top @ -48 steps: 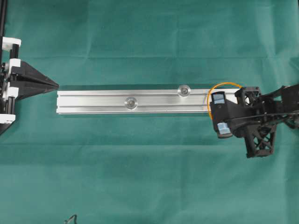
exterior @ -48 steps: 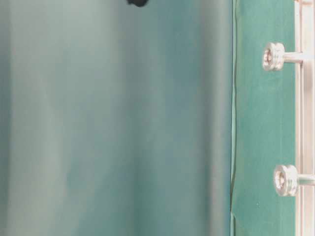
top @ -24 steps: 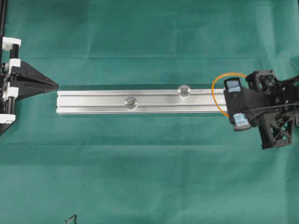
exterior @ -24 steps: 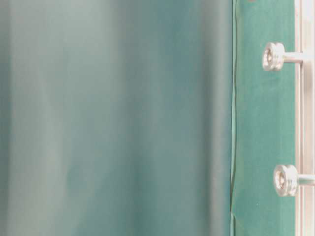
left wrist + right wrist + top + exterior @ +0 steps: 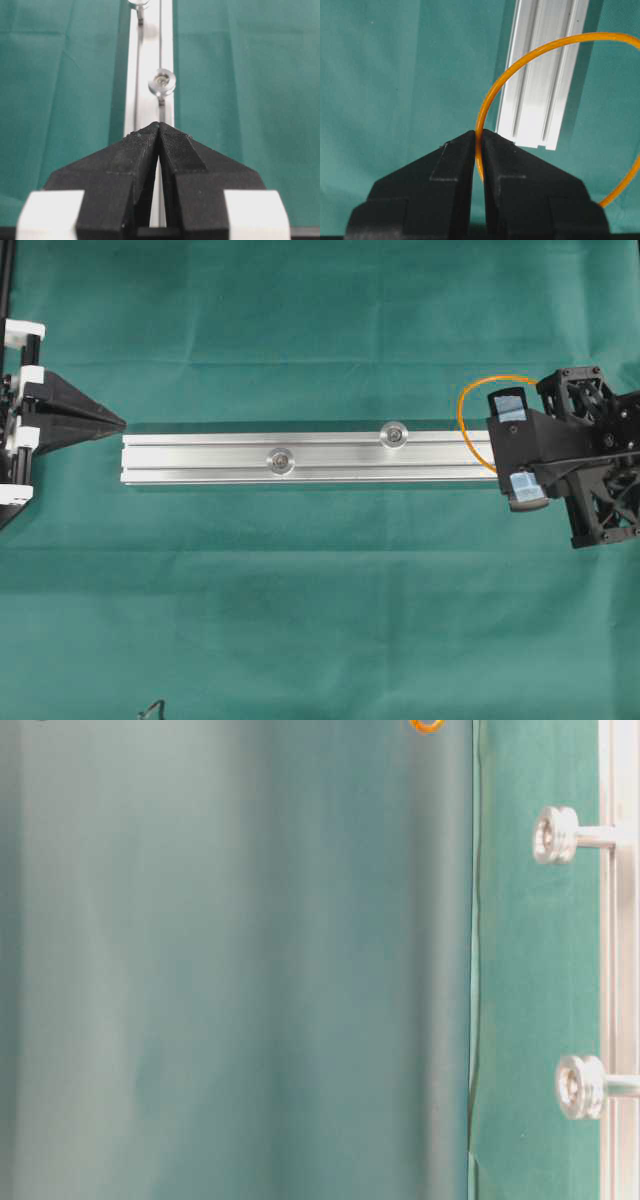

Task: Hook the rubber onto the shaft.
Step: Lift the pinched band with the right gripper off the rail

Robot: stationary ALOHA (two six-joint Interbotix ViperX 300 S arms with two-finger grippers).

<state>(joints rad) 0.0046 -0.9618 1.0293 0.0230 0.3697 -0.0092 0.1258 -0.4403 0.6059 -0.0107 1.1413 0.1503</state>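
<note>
The rubber (image 5: 487,102), a thin orange loop, hangs pinched between the tips of my right gripper (image 5: 480,134), which is shut on it. In the overhead view that gripper (image 5: 500,445) hovers at the right end of the aluminium rail (image 5: 200,458), and the rubber (image 5: 462,418) arcs out to its left over the rail's end. Two shafts stand on the rail, one (image 5: 396,434) nearer the rubber and one (image 5: 281,459) farther left. My left gripper (image 5: 120,423) sits shut and empty just off the rail's left end, facing the nearer shaft (image 5: 162,81).
Green cloth (image 5: 320,600) covers the table around the rail. The table-level view shows both shafts (image 5: 556,834) (image 5: 581,1086) sticking out from the rail (image 5: 622,960), and a sliver of the rubber (image 5: 427,725) at the top edge.
My right gripper has carried the rubber to the right and slightly toward the far side, from over the rail's end section to just past its end. The left arm has not moved.
</note>
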